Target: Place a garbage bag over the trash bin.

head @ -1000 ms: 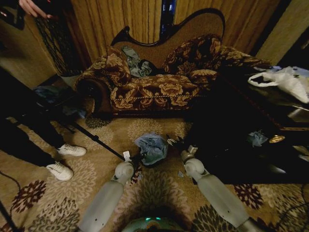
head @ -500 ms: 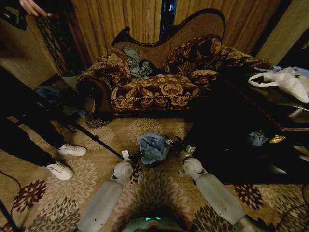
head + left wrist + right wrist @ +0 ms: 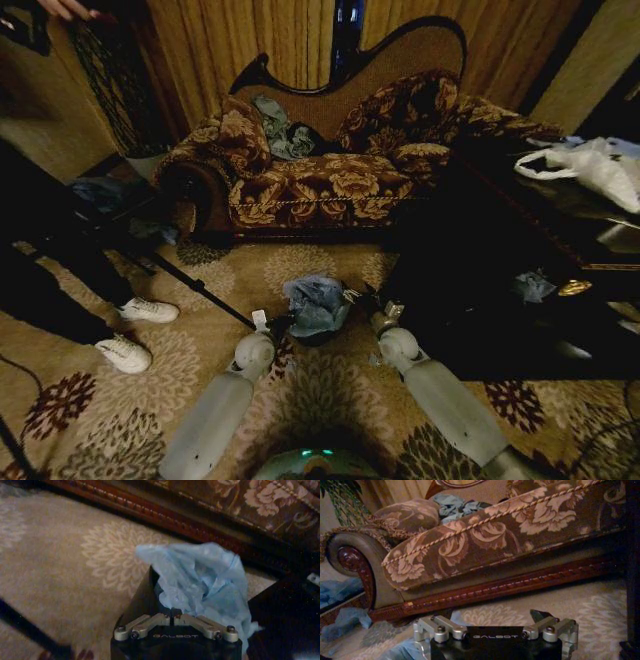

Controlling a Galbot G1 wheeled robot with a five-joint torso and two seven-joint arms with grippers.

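Standing on the carpet before the sofa (image 3: 320,165), the trash bin (image 3: 316,335) wears the crumpled garbage bag (image 3: 316,303) over its rim. The left gripper (image 3: 280,326) has its jaws shut at the bag's near edge; the right gripper (image 3: 372,298) spreads its jaws empty beside it. Bare carpet lies leftward, a dark worktop (image 3: 560,230) rightward.

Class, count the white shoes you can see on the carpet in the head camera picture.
2. One white shoe lies nearer the sofa; the other shoe lies nearer the robot. Both are left of the left gripper.
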